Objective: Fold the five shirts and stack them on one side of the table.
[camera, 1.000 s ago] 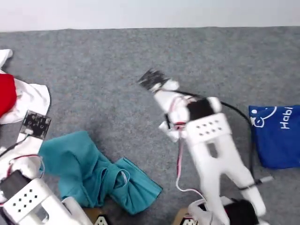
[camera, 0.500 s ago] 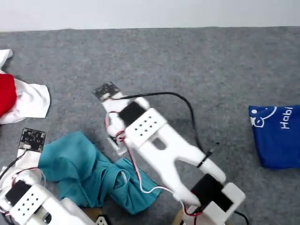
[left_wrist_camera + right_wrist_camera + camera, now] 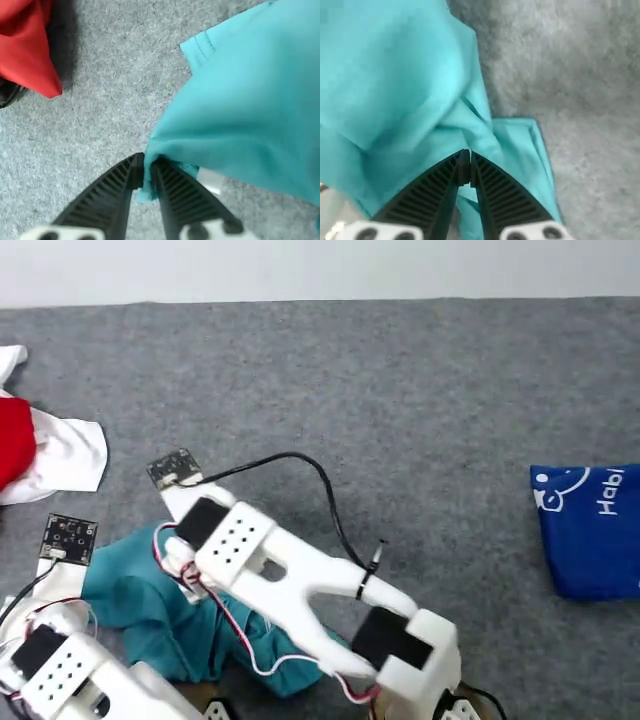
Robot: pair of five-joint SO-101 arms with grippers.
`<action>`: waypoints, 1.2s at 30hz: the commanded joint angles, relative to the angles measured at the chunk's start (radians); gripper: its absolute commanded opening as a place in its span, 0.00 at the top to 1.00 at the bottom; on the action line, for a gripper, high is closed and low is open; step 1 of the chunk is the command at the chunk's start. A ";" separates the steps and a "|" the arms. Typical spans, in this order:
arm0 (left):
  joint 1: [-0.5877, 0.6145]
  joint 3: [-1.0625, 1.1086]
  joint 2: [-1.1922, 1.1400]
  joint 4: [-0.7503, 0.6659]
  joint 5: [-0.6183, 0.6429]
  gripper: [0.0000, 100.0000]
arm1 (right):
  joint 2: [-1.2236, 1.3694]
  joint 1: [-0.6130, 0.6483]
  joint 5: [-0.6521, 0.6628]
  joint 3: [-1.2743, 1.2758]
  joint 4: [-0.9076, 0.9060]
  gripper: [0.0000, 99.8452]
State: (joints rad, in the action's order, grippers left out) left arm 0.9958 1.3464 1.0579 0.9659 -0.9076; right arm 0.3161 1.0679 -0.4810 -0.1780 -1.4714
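Teal shirt (image 3: 125,595) bunched, long axis across table (image 3: 420,380)

The right pincer (image 3: 465,159) has swung sideways across the desk (image 3: 420,390), off the bare grey surface; the teal shirt (image 3: 395,80) now lies directly beneath its tips.

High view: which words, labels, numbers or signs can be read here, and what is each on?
On the blue shirt: white lettering beside a white round drawing, cut off by the shirt's edge; no whole word reads.
On the teal shirt, red shirt and white shirt: no print shows.
On the dark boards atop the arms: marks too small to read.
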 commanded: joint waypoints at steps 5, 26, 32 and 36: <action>-0.002 -0.007 0.014 -0.021 -0.003 1.00 | 0.122 0.028 -0.021 -0.288 -0.114 0.83; -0.002 -0.005 0.014 -0.023 -0.005 1.00 | 0.294 0.125 -0.092 -0.460 -0.302 0.81; 0.002 0.008 0.014 -0.021 -0.005 1.00 | 0.349 0.122 -0.092 -0.462 -0.302 0.81; 0.002 0.021 0.014 -0.021 -0.005 1.00 | 0.357 0.120 -0.092 -0.462 -0.302 0.81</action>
State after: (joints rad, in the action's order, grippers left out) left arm 0.9958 1.3709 1.0579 0.9659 -0.9076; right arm 0.6859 1.1830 -0.5623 -0.5846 -1.7476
